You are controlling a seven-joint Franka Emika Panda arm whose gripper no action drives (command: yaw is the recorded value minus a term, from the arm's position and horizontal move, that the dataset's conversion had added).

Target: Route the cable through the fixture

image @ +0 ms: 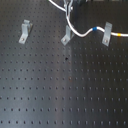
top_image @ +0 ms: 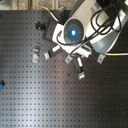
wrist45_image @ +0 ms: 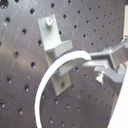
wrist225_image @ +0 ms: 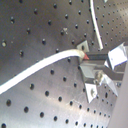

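Right now the tool (wrist45_image: 91,64) is clenched on the cable (wrist45_image: 52,75), its metal fingertips (wrist225_image: 97,61) pinching the white cord partway along, and both wrist views show that grip clearly. In the first wrist view the cord arcs away from the tips in a wide curve that crosses in front of the fixture (wrist45_image: 54,47), a silver-grey bent clip screwed to the black perforated counter (wrist45_image: 20,60); whether the cord sits in the clip's slot or just passes over it, I cannot tell.

Over in the first exterior view, three clips stand in a row across the upper part of the frame: the left clip (image: 25,31), the middle one (image: 67,35) and the right clip (image: 106,34). The cable (image: 82,34) drops from the top centre of the frame, reaches the middle clip, then runs right to the right clip, with its blue band (image: 94,29) showing between those two clips and a yellow mark (image: 120,35) just past the right clip.

From above, in the second exterior view, the arm (top_image: 75,30) fills the upper centre of the frame and hides most of the action beneath it.
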